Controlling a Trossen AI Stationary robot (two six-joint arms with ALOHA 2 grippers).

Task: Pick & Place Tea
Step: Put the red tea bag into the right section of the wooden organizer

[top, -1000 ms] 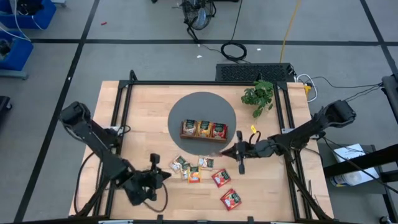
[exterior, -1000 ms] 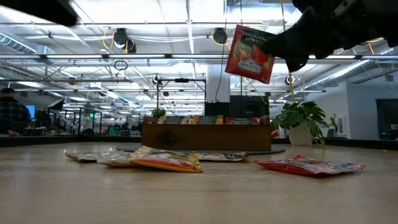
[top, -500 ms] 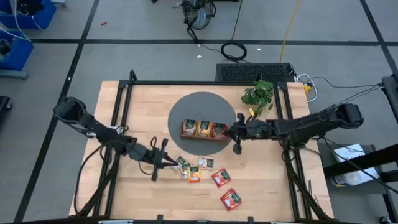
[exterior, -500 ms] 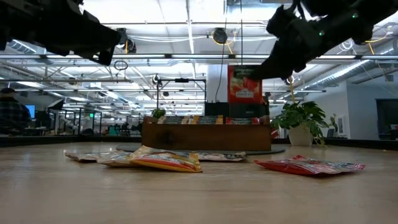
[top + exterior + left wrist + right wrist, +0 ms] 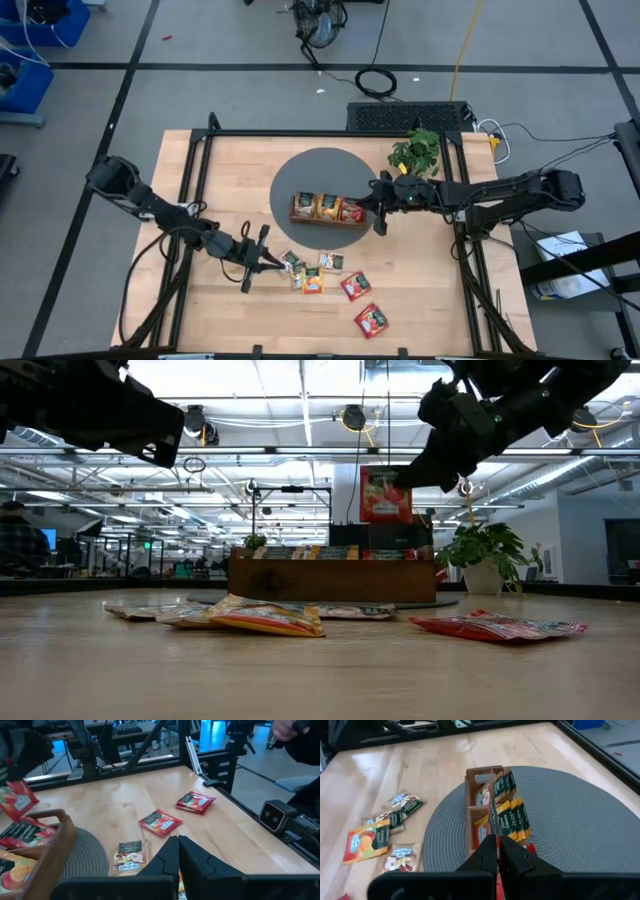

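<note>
The wooden tray [image 5: 327, 208] stands on a round grey mat [image 5: 325, 170] and holds green, orange and red tea sachets on edge. My right gripper [image 5: 378, 208] hovers at the tray's right end, shut on a red sachet [image 5: 385, 493]. Several more sachets lie flat on the table nearer me: pale and orange ones [image 5: 305, 272] and two red ones [image 5: 355, 286] [image 5: 371, 320]. My left gripper [image 5: 265, 262] is shut and empty just left of that group. In its wrist view its fingers [image 5: 178, 845] point over the sachets [image 5: 160, 822]. My right gripper pinches the red sachet by its upper corner [image 5: 405, 473] between its two fingers, reaching in slanting down from the table's right. The sachet hangs upright below the fingers, clear of the tray and above its right end.
A potted green plant [image 5: 415, 155] stands at the far right, close behind my right arm. A black frame [image 5: 200, 150] runs along the table's sides. Bare wood lies left of the mat and along the near edge.
My right gripper has carried the red sachet from near the loose sachets toward the far edge, up to the tray's right end. The sachet now hangs upright instead of tilted. My left gripper has barely moved beside the loose sachets, turning to point right.
</note>
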